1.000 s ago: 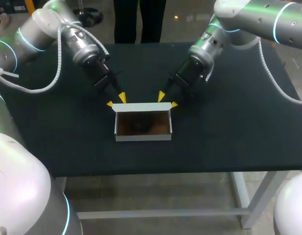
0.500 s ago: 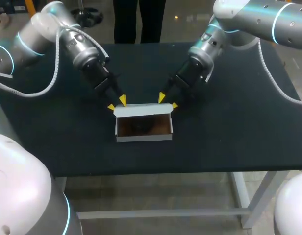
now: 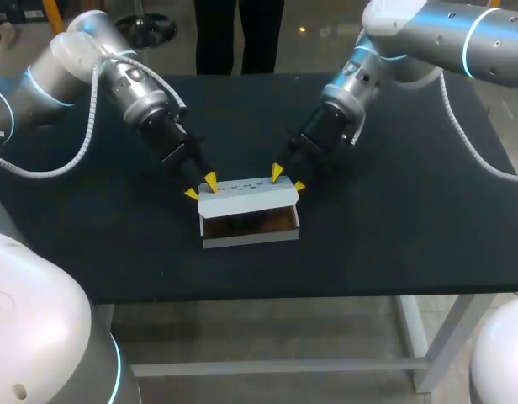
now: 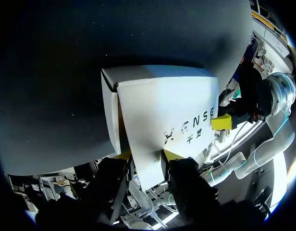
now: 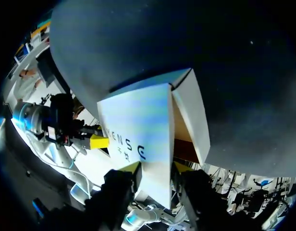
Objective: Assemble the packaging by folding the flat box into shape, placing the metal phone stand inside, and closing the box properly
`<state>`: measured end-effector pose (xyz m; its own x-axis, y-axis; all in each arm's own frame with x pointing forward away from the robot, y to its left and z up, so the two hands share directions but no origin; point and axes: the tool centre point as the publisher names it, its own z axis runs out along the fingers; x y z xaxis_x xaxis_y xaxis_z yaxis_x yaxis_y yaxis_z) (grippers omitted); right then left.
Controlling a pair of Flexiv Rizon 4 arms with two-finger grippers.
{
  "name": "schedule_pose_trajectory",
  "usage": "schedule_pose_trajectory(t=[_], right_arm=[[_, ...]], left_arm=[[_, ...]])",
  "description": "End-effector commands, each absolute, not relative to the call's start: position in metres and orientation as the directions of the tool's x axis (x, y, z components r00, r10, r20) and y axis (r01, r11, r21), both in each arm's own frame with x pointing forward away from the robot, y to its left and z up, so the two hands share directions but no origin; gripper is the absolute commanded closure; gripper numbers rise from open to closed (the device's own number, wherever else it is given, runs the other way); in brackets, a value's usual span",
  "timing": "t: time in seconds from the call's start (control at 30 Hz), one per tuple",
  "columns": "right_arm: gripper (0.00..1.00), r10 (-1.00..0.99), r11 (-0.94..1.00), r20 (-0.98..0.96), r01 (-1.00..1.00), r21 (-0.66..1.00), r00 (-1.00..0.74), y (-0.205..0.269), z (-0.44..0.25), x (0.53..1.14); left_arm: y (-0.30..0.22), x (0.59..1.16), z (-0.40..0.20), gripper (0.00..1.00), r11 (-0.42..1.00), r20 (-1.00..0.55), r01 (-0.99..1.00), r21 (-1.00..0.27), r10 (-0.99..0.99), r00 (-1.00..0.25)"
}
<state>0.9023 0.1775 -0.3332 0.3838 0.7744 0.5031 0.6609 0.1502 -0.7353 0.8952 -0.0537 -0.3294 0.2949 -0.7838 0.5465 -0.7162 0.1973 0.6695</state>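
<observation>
A white cardboard box (image 3: pixel 246 237) stands at the middle of the black table (image 3: pixel 410 219), its brown inside facing up. Its lid (image 3: pixel 246 195) leans forward over the opening, and only a dark shape shows underneath. My left gripper (image 3: pixel 200 186) is at the lid's back left corner and my right gripper (image 3: pixel 288 178) at its back right corner. The left wrist view has the lid (image 4: pixel 167 115) filling the space ahead of the left gripper (image 4: pixel 147 155), a corner between the open fingers. In the right wrist view the lid (image 5: pixel 138 125) lies likewise between the right gripper's (image 5: pixel 156 167) open fingers.
Bare black tabletop surrounds the box on all sides. The table's front edge (image 3: pixel 267 296) runs a short way in front of the box. Both arms slant in from the back corners.
The lid has swung from upright at the back to leaning forward over the opening. Both grippers moved forward and slightly down with it.
</observation>
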Motion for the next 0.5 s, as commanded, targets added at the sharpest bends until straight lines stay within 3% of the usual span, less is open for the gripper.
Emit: schedule_pose_trajectory(t=[0.03, 0.5], right_arm=[[0.55, 0.776, 0.156, 0.503, 0.657, -0.737, 0.381, 0.183, -0.334, 0.905], [0.54, 0.783, 0.144, 0.492, 0.659, -0.739, 0.381, 0.180, -0.347, 0.900]], left_arm=[[-0.058, 0.890, -0.328, 0.63, 0.189, 0.548, -0.729, 0.658, -0.784, 0.291], [-0.057, 0.893, -0.337, 0.60, 0.208, 0.545, -0.732, 0.649, -0.799, 0.256]])
